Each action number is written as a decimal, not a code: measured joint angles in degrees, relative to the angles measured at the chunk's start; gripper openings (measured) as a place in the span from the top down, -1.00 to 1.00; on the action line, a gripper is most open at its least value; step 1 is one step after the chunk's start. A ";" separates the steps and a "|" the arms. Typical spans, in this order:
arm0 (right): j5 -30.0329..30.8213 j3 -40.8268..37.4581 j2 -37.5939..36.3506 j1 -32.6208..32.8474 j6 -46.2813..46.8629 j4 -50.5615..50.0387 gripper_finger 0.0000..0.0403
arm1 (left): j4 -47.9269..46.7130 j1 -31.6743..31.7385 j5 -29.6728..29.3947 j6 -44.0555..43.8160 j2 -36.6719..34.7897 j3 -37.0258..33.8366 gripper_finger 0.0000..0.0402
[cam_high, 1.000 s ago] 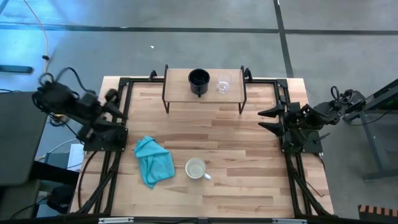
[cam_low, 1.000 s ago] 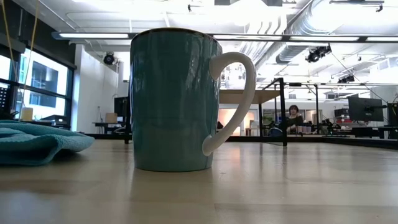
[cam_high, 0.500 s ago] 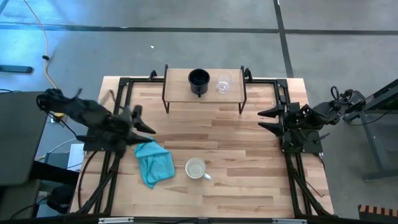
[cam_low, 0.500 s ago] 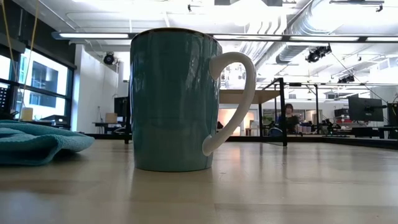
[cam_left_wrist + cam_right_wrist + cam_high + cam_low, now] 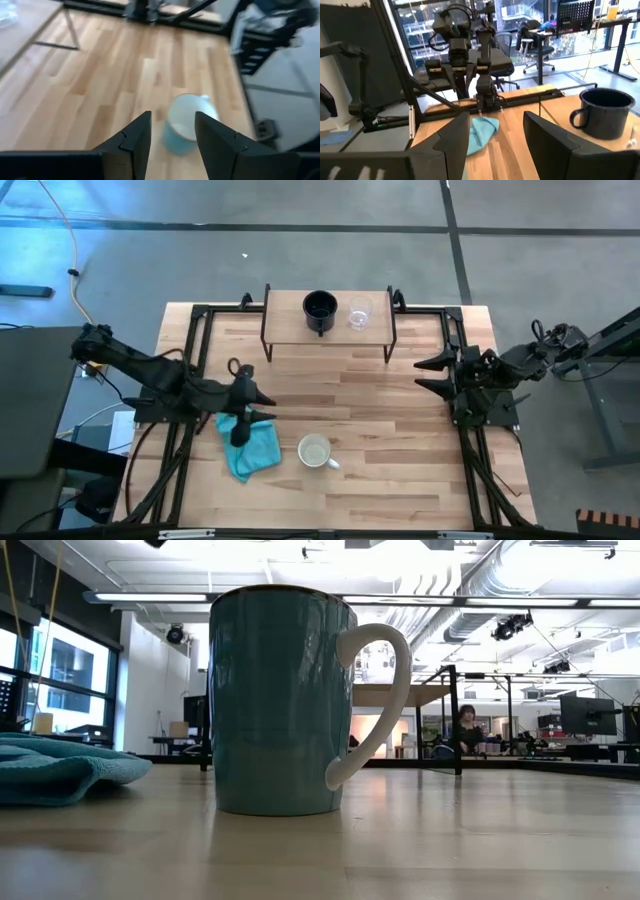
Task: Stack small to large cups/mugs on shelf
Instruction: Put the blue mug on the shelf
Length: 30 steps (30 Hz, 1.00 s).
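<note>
1. Shelf [image 5: 300, 325]: light-wood board on dark legs at the far edge of the table [image 5: 400, 470]. It carries two vessels side by side, not nested: black mug [image 5: 319, 309] and, just to its right in the high view, the clear glass cup [image 5: 358, 315]. The two appear slightly apart; contact cannot be ruled out from above.
2. Third vessel: large mug with white handle [image 5: 316, 451], upright on the tabletop near the front, well apart from the shelf. Interior reads white from above; the low view shows a teal outer wall. Handle points toward the front right in the high view.
3. Teal cloth [image 5: 250, 445] lies crumpled just left of that mug; not a task item.
4. Left gripper [image 5: 252, 402]: reached out over the table, above the cloth's upper edge, fingers spread and holding nothing. Its wrist view looks past the parted fingers at the large mug, which is ahead of them and not yet between them.
5. Right gripper [image 5: 428, 373]: parked at the table's right side, fingers released, empty.
6. Progress judgement: two of three vessels are on the shelf; none are stacked. Remaining: fetch the large mug to the shelf and order or nest the vessels by size. Left arm looks to be on approach to the mug.
</note>
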 joint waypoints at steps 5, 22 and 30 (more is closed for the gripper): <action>-0.05 0.00 0.00 -0.02 2.07 -2.16 0.11 | -1.40 0.00 -4.15 0.42 2.07 -0.65 0.31; -0.24 0.00 0.00 -0.02 2.74 -2.54 0.11 | 13.75 -0.85 -5.29 -9.64 -8.05 -20.27 0.31; -0.18 0.00 0.00 -0.02 2.94 -2.65 0.11 | 23.92 -0.76 -3.17 -10.20 -7.26 -22.53 0.31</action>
